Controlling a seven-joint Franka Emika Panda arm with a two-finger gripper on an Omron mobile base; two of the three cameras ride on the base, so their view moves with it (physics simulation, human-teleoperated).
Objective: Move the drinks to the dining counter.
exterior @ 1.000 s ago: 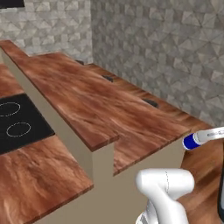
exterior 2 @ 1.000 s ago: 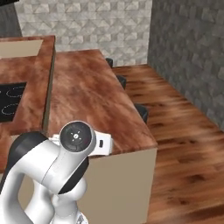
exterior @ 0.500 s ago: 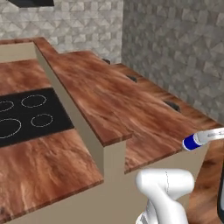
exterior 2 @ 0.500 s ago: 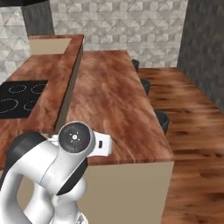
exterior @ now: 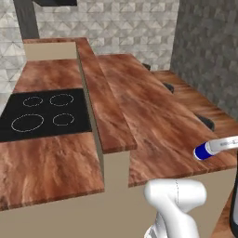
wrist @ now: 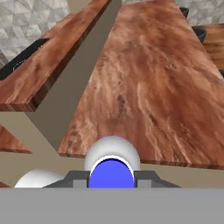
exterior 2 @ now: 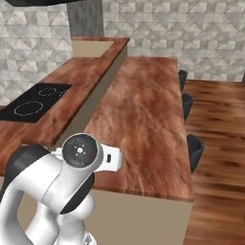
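Bottle in hand, table ahead

Your hand is clamped narrow on the blue-and-white bottle, held sideways just off the near edge of the dining table. Release too soon and it drops to the floor; lay it down sideways and it may roll toward the stools.

Both base views looked forward and down from behind, sharing the long reddish-brown wood-grain surface. The hand view skimmed close along its length.
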